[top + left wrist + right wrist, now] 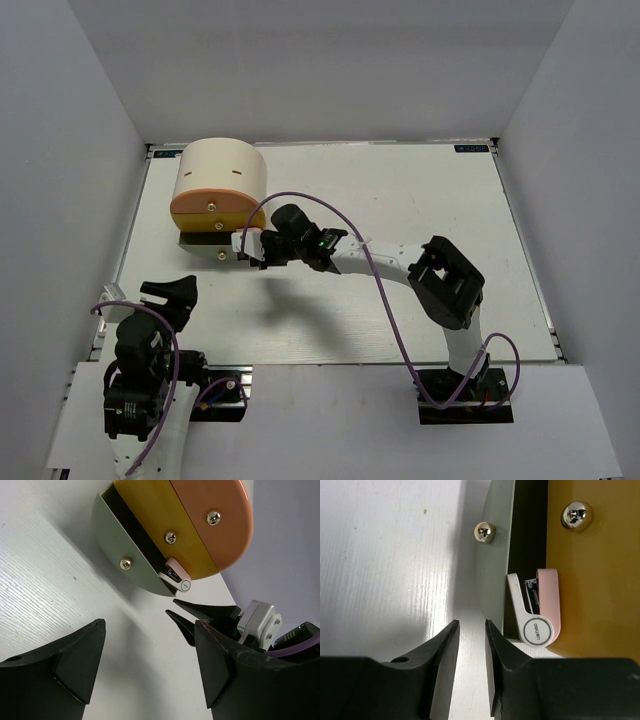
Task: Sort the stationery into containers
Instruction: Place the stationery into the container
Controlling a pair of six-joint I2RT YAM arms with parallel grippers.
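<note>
Cream half-cylinder box (222, 165) sits at the far-left of the white wood-grain table (400, 200), flat face towards the arms. We see three stacked drawers on it: the orange drawer (220, 525) on top, the yellow drawer (160, 515) under it, and the pale grey-green bottom drawer (117, 535) pulled out, with a dark gap behind its front. Each front carries a small shiny metal knob (125, 563). The small grey-and-pink piece (537, 615) is in that gap at the drawer's end: pink body against the yellow front, pale grey arm with a round logo end against the grey-green front. The left wrist view has it (177, 577) poking above the drawer rim; we cannot tell how deep it sits. The right arm reaches across the table to the box, a purple cable (375, 270) looped along it. The right gripper (471, 630) is low over the table, just beside the grey-green front and close to the piece, not touching it. Its jaws are a narrow slit apart with nothing between them, and the left wrist view (171, 606) shows the same. The left gripper (150, 625) is back at the near-left by its base (170, 295), well apart from the box, pointing at the drawers, jaws spread wide and empty.
</note>
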